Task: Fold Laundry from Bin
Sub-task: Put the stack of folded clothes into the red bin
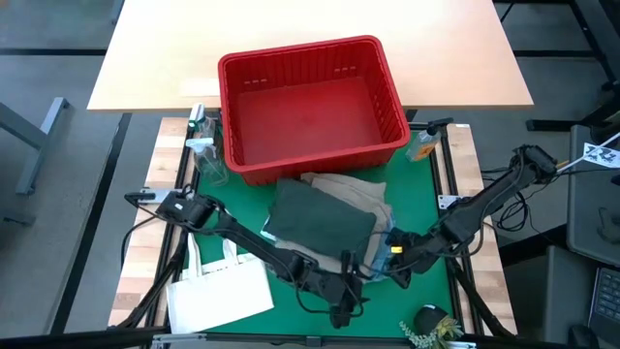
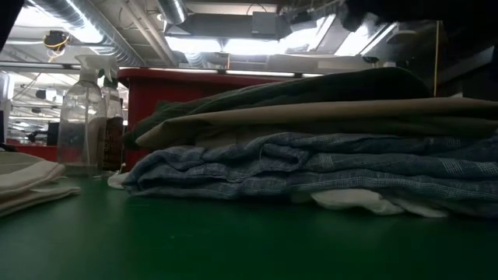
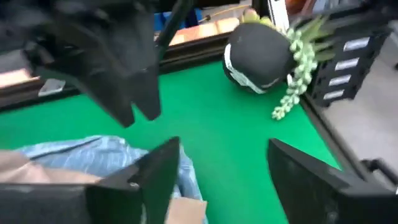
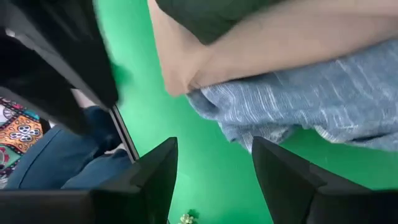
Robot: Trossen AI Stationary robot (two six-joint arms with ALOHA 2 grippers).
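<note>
The red bin [image 1: 310,102] stands at the table's far side, with nothing showing inside it. Just in front of it a stack of folded laundry lies on the green mat. The stack has a dark green piece [image 1: 320,218] on top, beige [image 2: 311,117] under it, blue-and-white striped [image 2: 311,167] below that, and a white edge [image 2: 350,201] at the bottom. My left gripper [image 1: 360,284] is open at the stack's near right corner. My right gripper [image 1: 392,260] is open just right of that corner, and its fingers [image 4: 155,174] hang above the bare mat beside the striped cloth [image 4: 311,99].
A flat white tote bag [image 1: 218,286] lies near left. Clear spray bottles [image 1: 203,145] stand left of the bin and an orange bottle [image 1: 423,145] right of it. A black object with a green sprig [image 3: 261,59] sits at the near right corner. Bare mat [image 3: 236,124] lies between it and the stack.
</note>
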